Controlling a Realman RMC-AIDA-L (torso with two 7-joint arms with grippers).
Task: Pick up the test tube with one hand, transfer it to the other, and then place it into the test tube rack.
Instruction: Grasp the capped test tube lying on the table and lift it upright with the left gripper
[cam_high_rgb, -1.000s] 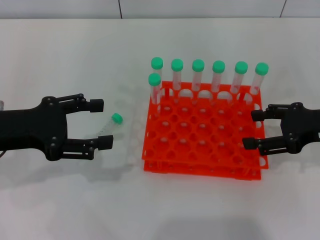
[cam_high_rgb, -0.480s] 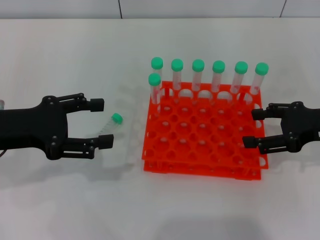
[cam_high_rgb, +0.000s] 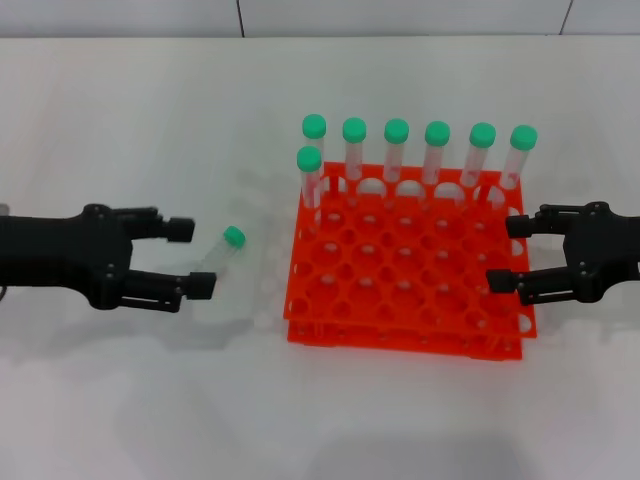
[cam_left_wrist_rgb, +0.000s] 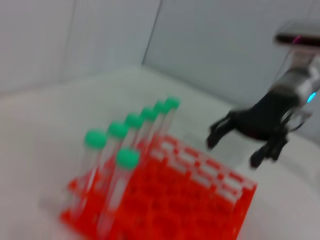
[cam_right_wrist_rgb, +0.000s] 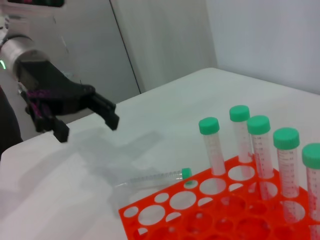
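Pulling back and dropping a little lower than half a second ago, the left gripper (cam_high_rgb: 190, 257) keeps its fingers spread wide, likely lining up for the pick. The test tube (cam_high_rgb: 218, 251) lies flat on the table (cam_high_rgb: 120, 120), just beyond the fingertips and ungrasped. The right gripper (cam_high_rgb: 512, 255) waits released over the rack (cam_high_rgb: 400, 280).
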